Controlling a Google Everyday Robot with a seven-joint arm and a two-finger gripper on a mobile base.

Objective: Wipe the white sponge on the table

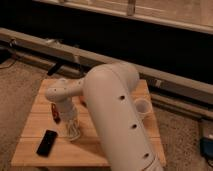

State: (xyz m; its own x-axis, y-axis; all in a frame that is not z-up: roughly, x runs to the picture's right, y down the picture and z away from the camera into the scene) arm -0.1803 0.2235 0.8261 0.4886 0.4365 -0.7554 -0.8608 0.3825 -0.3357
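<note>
One arm (112, 110) reaching down onto the bench (35, 117).
Jaws low at near-left, just right of the black phone (46, 142); white sponge (74, 132) at their tip; open or shut, can't tell.

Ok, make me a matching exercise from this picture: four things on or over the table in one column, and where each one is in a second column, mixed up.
Things:
1. black phone
2. white cup
3. red object
4. gripper

Places:
A. on the right side of the table, beyond the arm
B. near the table's left corner nearest the camera
C. low over the tabletop, just right of the black phone
D. on the left part of the table, behind the black phone

Pairs: 1-B, 2-A, 3-D, 4-C
</note>
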